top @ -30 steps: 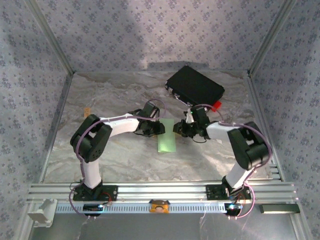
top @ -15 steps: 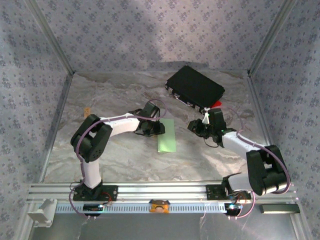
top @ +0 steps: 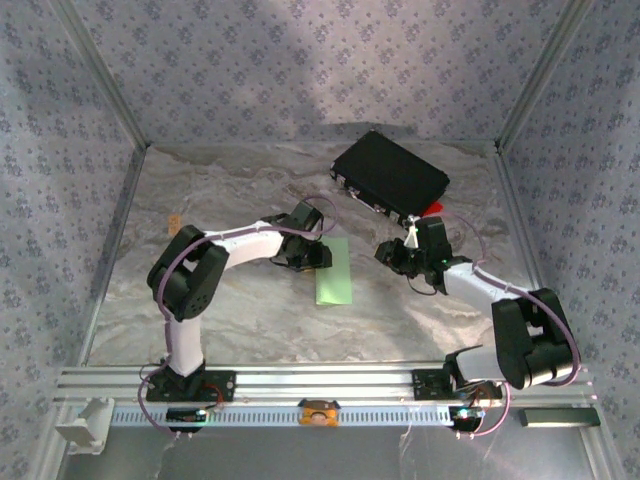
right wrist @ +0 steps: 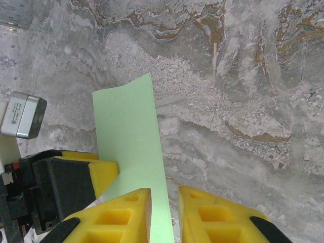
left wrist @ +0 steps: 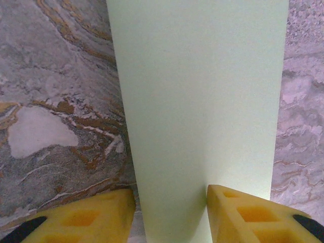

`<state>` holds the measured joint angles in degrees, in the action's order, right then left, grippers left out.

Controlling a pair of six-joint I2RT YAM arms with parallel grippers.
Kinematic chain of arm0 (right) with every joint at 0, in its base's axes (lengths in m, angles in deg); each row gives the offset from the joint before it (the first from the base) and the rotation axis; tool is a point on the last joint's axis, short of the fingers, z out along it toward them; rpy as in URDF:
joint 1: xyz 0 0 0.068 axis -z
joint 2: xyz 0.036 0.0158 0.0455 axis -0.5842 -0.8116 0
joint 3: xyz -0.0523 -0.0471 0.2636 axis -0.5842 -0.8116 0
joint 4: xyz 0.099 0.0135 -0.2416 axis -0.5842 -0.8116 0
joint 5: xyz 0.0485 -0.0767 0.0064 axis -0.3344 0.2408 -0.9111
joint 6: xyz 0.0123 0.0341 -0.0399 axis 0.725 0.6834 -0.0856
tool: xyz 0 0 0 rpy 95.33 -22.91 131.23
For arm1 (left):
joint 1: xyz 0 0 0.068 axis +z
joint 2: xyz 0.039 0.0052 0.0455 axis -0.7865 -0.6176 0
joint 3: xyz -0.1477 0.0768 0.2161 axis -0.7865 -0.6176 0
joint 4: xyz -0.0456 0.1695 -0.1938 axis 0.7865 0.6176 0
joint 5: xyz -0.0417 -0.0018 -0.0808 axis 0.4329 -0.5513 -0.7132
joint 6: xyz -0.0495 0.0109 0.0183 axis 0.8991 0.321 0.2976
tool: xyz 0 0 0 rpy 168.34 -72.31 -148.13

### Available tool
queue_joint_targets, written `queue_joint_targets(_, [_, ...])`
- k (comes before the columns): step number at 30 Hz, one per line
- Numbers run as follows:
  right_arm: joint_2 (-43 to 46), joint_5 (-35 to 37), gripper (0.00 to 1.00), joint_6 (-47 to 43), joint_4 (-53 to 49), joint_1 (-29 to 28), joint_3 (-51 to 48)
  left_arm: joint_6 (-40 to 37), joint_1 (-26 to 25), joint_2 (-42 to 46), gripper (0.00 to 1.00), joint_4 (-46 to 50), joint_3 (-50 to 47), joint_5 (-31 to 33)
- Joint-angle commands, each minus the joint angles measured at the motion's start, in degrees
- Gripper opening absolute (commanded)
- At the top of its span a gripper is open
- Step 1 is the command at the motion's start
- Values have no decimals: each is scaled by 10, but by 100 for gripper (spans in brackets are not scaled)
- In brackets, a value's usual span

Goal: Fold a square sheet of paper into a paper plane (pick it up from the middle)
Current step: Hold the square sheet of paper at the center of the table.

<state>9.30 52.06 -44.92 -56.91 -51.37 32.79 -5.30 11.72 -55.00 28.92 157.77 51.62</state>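
The paper (top: 334, 272) lies flat on the table (top: 230, 190) between the two arms, near the middle and well clear of the case (top: 390, 172). It shows as a narrow strip, so we judge it folded once lengthwise, with the nose folds not yet made.

The left gripper (left wrist: 171, 200) sits at the strip's left long edge with its jaws apart. In its wrist view, one finger (left wrist: 76, 217) rests on bare table just beside the paper and the other (left wrist: 253, 217) lies over it, so nothing is clamped. The right gripper (right wrist: 164, 200) stands off to the right, apart from the sheet. Its jaws are nearly together with a slim gap, and we see nothing in them.

Our worry is drag. Nothing pins the paper, so if the left finger slides or lifts while its foam rubs the surface, the strip could skate across the smooth table or turn. The shading hints that the fold is soft; if so, it may spring open, and later folds would then land crooked.
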Motion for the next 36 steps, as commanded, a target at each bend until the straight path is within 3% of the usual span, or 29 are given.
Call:
queue_joint_targets(1, [-10,-10,23,6,0,0,-6,-19,6,-35,45,8,3,35])
queue_joint_targets(22, [-47,-36,23,0,7,-17,10,-15,7,-53,43,12,15,40])
queue_joint_targets(36, [-53,-36,22,-1,9,-21,13,5,6,-75,47,10,14,46])
